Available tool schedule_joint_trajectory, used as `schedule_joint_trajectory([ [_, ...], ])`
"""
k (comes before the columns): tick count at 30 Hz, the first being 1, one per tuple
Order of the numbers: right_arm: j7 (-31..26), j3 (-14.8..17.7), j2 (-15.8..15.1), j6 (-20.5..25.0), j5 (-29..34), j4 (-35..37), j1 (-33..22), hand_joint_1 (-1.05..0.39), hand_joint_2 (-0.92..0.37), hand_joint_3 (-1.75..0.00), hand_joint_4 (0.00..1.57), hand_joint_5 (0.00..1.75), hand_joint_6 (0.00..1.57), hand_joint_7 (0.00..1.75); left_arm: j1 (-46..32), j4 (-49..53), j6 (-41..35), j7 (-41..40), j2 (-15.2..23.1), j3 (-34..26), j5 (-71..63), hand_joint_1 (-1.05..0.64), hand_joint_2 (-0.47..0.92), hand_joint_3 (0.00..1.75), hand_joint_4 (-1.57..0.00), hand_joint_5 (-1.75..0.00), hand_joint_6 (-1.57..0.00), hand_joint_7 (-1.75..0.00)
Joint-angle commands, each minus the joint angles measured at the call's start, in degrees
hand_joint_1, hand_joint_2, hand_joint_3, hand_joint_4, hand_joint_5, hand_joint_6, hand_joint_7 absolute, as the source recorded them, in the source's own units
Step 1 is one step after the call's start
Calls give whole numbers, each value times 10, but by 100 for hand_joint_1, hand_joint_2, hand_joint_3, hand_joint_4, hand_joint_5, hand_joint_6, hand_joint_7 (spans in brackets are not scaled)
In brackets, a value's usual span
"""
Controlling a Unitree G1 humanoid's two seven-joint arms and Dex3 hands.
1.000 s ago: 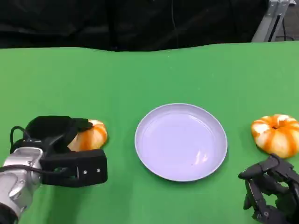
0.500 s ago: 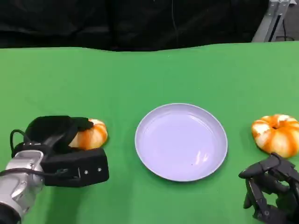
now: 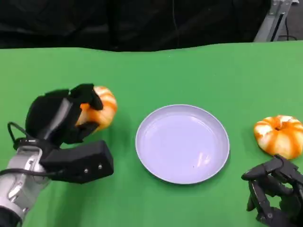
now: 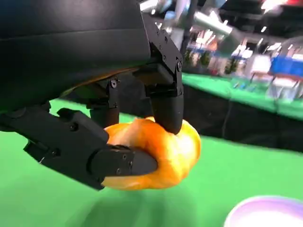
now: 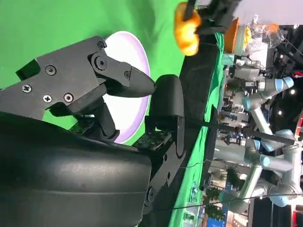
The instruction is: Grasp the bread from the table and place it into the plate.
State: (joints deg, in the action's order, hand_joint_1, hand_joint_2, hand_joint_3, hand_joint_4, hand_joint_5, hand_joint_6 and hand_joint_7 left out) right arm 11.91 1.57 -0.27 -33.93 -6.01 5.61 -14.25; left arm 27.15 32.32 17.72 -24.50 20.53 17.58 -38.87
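Left hand (image 3: pixel 61 118) grips bread (image 3: pixel 100 108), left of plate (image 3: pixel 182 143).

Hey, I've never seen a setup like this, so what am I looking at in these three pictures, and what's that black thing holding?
This is a humanoid robot working at a green table. One picture looks down from its head; the other two come from cameras at its wrists, behind each hand.

The left hand holds an orange bread lifted off the table; the left wrist picture shows black fingers closed around it. The right hand rests near the table's edge, holding nothing, its fingers curled.

A white plate sits empty in the middle. A second bread lies to its right.
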Motion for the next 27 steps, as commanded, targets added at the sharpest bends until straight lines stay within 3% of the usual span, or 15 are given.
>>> schedule_joint_trajectory([
  [1,0,2,-7,-2,-3,0,-1,-15,-71,-90,82,169,78,141,-9,-56,-1,8,12,-15,5,2,51,100,-79,-175,-65,-175],
  [10,-1,2,-5,3,-4,-3,-1,-15,-71,-90,82,168,79,140,-17,-145,-12,43,5,-18,1,0,52,102,-82,-175,-69,-175],
  [23,7,3,-7,-6,-8,3,0,-15,-71,-89,80,170,79,140,-12,-161,6,80,-26,9,0,-3,48,105,-83,-175,-75,-170],
  [27,3,-1,-3,-2,-4,-7,-5,-15,-71,-88,81,170,79,140,-1,-150,1,83,-61,58,-38,-2,57,87,-79,-175,-66,-174],
])
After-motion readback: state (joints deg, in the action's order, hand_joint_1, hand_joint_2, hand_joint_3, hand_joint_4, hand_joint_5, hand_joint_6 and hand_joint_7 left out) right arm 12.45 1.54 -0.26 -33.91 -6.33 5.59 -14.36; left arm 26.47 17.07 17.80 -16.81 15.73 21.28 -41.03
